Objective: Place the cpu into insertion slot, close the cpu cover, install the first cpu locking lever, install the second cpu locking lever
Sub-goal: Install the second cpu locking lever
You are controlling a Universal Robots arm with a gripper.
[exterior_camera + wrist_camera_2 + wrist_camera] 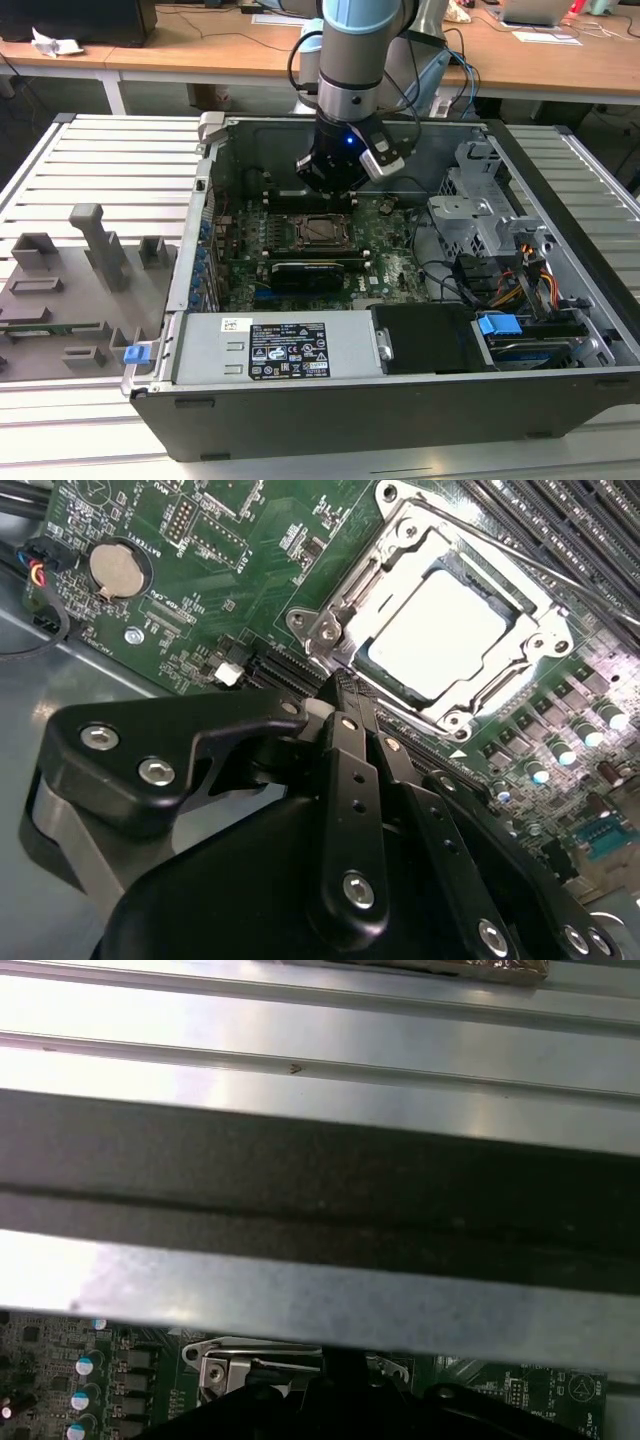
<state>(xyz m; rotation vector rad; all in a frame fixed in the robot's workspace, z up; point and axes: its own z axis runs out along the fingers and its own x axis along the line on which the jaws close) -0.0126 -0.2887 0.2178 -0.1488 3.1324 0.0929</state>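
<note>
The cpu lies flat in the insertion slot, its pale metal face showing through the window of the cpu cover. The cover's metal frame is down around the chip. A thin locking lever runs along one side of the socket. My gripper is shut with nothing between its black fingers, and its tips hover at the socket's corner near a small metal hook. In the exterior view the gripper hangs just behind the socket inside the open computer case.
The green motherboard carries a long black card, memory slots and a coin battery. A drive cage and cables fill the exterior view's right. The case wall stands close by. A grey fixture tray lies outside.
</note>
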